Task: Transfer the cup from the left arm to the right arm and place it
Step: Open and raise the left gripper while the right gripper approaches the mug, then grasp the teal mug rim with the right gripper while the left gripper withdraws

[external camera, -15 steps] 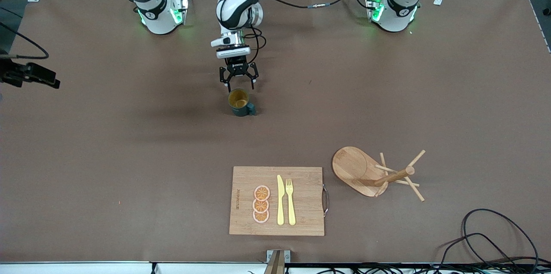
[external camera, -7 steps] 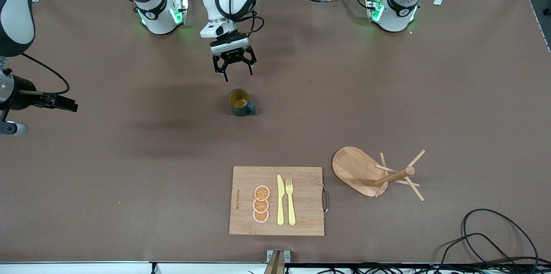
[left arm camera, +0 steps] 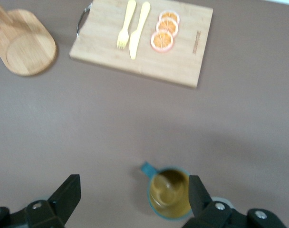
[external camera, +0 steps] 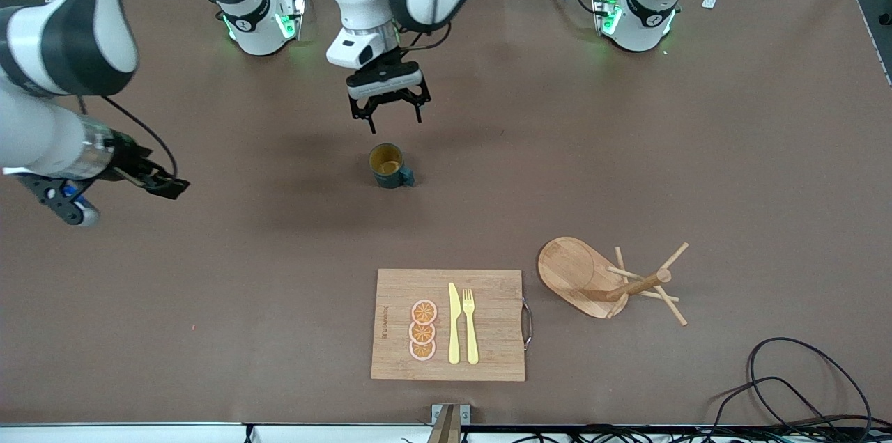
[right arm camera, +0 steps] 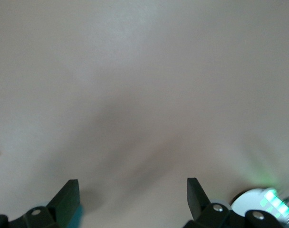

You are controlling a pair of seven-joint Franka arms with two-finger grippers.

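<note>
Brown bench (external camera: 209, 304), two arms, one cup. The left arm, based at the view's right, reaches across the middle; its left hand (external camera: 385, 111) hangs empty over bare bench, fingers spread, the cup (external camera: 387, 165) standing upright just below and ahead of the fingertips, handle turned toward the left arm's end. The right arm sweeps in from its own end of the bench; the right hand (external camera: 162, 184) is held well apart from the cup and carries nothing.

Step in hand, as judged: the cup stands alone on the bench, so the right arm's pickup is yet to come. The next move calls for the right hand to travel to the cup and close on its rim or wall, with the left hand clear of the path.

Near the front camera lie a cutting board (external camera: 488, 352) bearing three orange slices (external camera: 422, 329), a knife (external camera: 454, 323) and a fork (external camera: 470, 324), with a wooden peg rack (external camera: 603, 279) beside it.

The left wrist view shows the mustard inside of the cup (left arm camera: 170, 192) between that hand's fingers; the right wrist view shows only bench between that hand's spread fingers (right arm camera: 68, 197), confirming what the front view leaves unclear.
</note>
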